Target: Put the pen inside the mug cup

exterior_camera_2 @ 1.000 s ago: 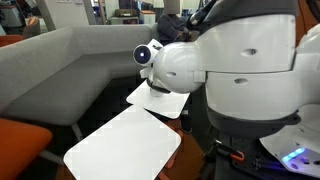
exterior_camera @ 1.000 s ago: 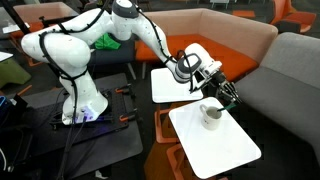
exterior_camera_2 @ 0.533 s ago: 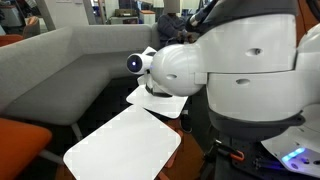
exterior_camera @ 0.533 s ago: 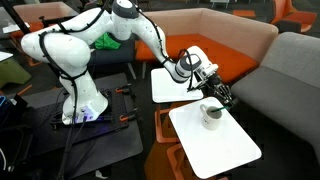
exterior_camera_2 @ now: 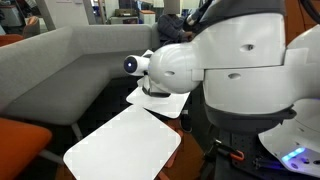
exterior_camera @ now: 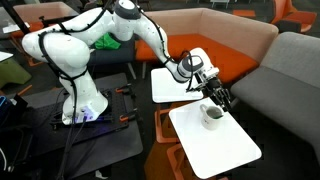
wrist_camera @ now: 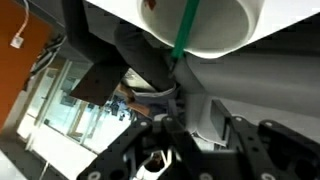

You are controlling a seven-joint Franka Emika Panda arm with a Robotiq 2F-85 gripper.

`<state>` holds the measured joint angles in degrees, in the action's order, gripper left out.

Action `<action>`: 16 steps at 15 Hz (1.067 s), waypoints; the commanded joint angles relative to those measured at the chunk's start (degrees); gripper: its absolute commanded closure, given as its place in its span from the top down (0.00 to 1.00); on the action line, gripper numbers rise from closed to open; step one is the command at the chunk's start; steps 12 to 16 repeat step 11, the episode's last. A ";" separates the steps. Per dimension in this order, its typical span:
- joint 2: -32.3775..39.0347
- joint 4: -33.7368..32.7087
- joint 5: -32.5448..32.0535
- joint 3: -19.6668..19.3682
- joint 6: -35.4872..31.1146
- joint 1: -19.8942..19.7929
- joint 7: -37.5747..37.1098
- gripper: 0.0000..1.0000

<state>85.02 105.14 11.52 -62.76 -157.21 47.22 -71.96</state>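
From my end the gripper point(exterior_camera: 219, 99) hangs right over the mug point(exterior_camera: 211, 116), its dark fingers slanting out past the rim. They are partly open, but I cannot tell whether they are still opening: the exterior view is too small, and the wrist view shows only dark finger links along its lower edge. In the wrist view the pen point(wrist_camera: 184, 30) is a thin straight stick that looks green rather than black. It runs at a slant across the mug's white wall and ends just past the edge. I cannot say whether its tip is inside the mug, or whether the fingers touch it. The mug is small, white and round with a dark inside, and it stands upright near the back of a white table point(exterior_camera: 225, 150). A second white table point(exterior_camera: 165, 88) sits just behind it, with a grey sofa point(exterior_camera: 290, 70) beside them. Against half a second ago, the gripper has come slightly lower and closer over the mug, which has not moved. In the exterior view blocked by the robot's body, the dark-capped joint point(exterior_camera_2: 129, 66) has shifted a little sideways.
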 commanded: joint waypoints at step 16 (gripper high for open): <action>-31.11 14.14 -1.43 6.15 1.28 -1.44 17.09 1.00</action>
